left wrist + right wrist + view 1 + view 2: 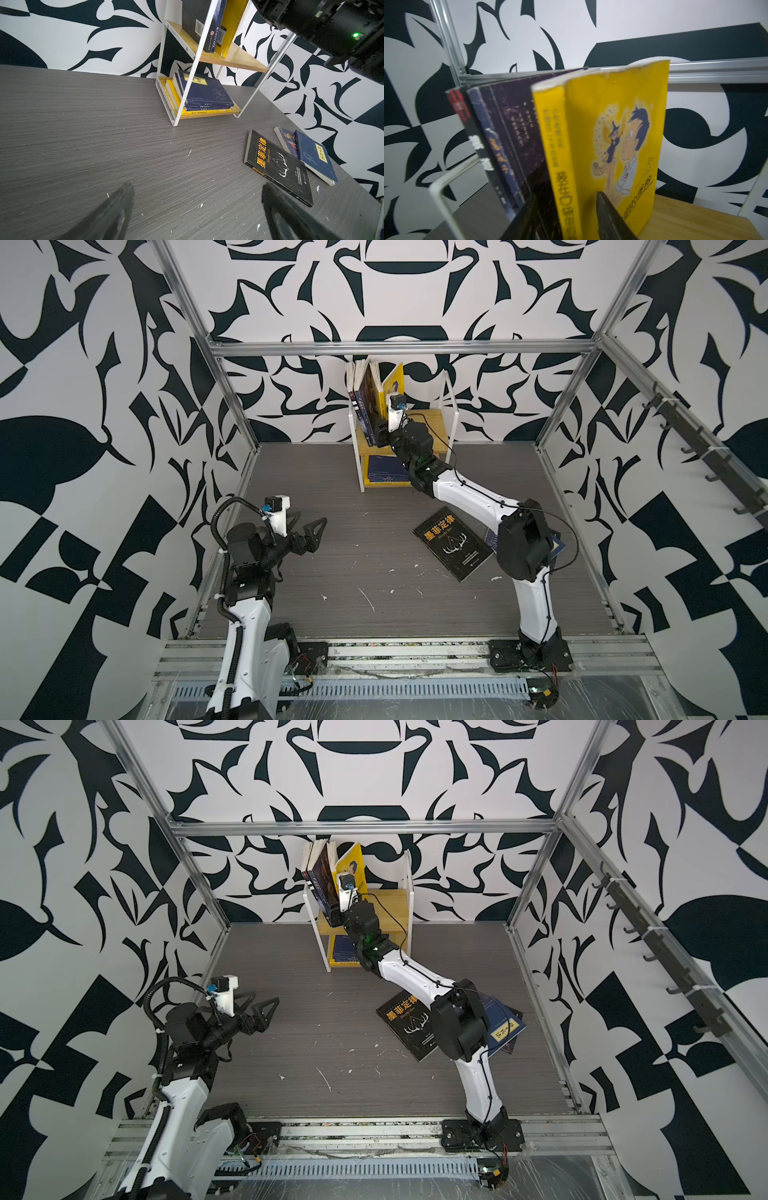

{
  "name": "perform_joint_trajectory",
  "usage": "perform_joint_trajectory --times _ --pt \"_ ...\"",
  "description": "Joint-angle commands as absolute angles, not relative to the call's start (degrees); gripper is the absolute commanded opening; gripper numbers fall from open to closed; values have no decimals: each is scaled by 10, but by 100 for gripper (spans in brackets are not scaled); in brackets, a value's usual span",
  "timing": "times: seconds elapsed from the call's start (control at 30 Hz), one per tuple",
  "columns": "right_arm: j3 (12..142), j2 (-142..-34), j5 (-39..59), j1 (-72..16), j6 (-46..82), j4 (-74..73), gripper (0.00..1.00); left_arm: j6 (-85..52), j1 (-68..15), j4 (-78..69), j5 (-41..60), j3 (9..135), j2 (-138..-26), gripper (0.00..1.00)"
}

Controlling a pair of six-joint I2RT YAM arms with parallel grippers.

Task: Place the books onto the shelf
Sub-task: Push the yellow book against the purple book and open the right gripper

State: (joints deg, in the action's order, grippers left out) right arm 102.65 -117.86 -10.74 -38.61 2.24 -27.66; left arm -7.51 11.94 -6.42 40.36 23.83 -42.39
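Observation:
On the shelf's [432, 418] upper board, the books stand leaning left: a dark purple one [517, 116] and a yellow one with a cartoon figure [623, 99]. My right gripper [566, 195] is open and straddles the yellow book's lower spine; a gap shows beside one finger. A stack of navy and yellow books [205, 93] lies on the lower board. A black book with gold characters and antlers [453, 541] lies flat on the table, right of centre. A navy book with a yellow label [315, 155] lies beyond it. My left gripper [305, 526] hovers open and empty at the left.
The right arm's forearm [469, 493] stretches over the table between the black book and the shelf. Another book [287, 137] lies partly under the navy one. An aluminium frame [399, 348] and patterned walls enclose the grey table [332, 572]. White flecks dot it.

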Motion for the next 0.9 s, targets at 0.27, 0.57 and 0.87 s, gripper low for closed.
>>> perform_joint_trajectory --times 0.27,0.57,0.87 --pt "1066 -1132 25 -380 -11 -216 46 -76 124 -78 422 230 -412 99" --pt "1119 -1167 150 -370 46 -203 43 -72 128 -72 422 231 -408 100" --pt "977 -1061 174 -341 98 -185 25 -71 134 -72 424 230 -410 100"
